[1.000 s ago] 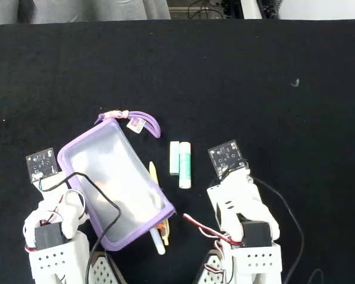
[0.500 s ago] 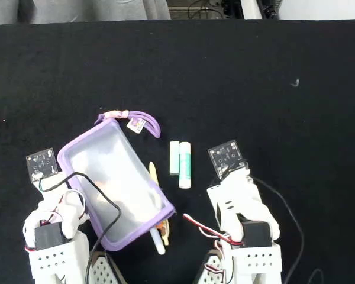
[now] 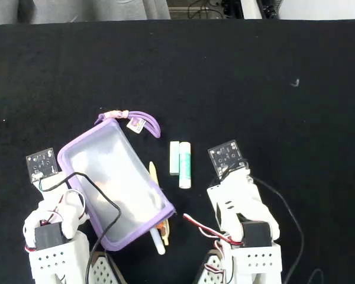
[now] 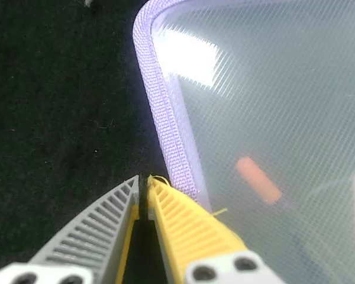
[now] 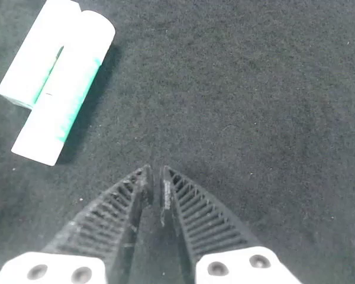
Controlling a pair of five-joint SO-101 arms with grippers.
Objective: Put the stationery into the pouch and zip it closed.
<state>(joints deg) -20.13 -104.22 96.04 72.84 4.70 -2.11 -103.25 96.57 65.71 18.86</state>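
Note:
A clear pouch (image 3: pixel 115 180) with purple trim and a purple strap lies tilted on the black table, left of centre. Something orange (image 4: pixel 257 179) shows through its clear face (image 4: pixel 272 106). A white and green glue stick (image 3: pixel 184 164) and a pale green eraser (image 3: pixel 174 157) lie side by side to its right. Pens (image 3: pixel 157 234) stick out from under the pouch's near right edge. My left gripper (image 4: pixel 144 180) is shut, its tips beside the pouch's purple edge (image 4: pixel 165 127). My right gripper (image 5: pixel 154 174) is shut over bare cloth, a little away from the glue stick (image 5: pixel 65 112) and the eraser (image 5: pixel 32 56).
The black cloth covers the whole table (image 3: pixel 254 77). Both arm bases stand at the near edge, the left arm (image 3: pixel 47 219) beside the pouch and the right arm (image 3: pixel 242 213) right of the stationery. A black cable (image 3: pixel 100 201) crosses the pouch's near corner.

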